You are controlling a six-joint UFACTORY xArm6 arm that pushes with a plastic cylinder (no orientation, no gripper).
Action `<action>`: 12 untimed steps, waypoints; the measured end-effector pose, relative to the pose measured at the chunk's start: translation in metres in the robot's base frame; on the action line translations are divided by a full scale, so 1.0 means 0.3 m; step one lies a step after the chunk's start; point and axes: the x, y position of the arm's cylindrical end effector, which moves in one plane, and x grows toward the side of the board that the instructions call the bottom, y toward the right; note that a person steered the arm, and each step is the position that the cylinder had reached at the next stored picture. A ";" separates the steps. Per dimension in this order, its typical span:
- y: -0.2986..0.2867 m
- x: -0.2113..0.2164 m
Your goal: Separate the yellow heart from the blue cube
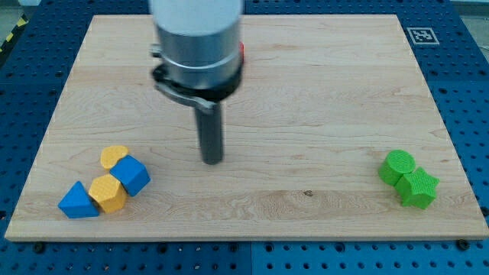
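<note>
the wooden board (306, 92) fills most of the view, a pale plank lying on a blue perforated table (466, 46), with a small black-and-white marker (421, 35) at its corner on the view's top right. the arm (199, 46) comes down from the view's top, a wide grey cylinder with a dark collar, a speck of red showing at its right edge, and it narrows to the straight dark rod. my tip (212, 161) sits on bare wood left of the board's centre, well apart from every block; there are no jaws here to be apart or together, only the rod, touching nothing. at the view's bottom left four blocks cluster together: the blue cube (131, 175) is on the right, the yellow heart (113, 157) is pressed against its upper left side, a second yellow block (107, 192), roughly hexagonal, touches the cube's lower left, and a blue triangle (77, 201) lies just left of that. the tip stands up and to the right of this cluster. at the view's bottom right, far from the rest, a green cylinder (397, 166) touches a green star-like block (419, 188).
</note>
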 end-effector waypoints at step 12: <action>-0.355 0.033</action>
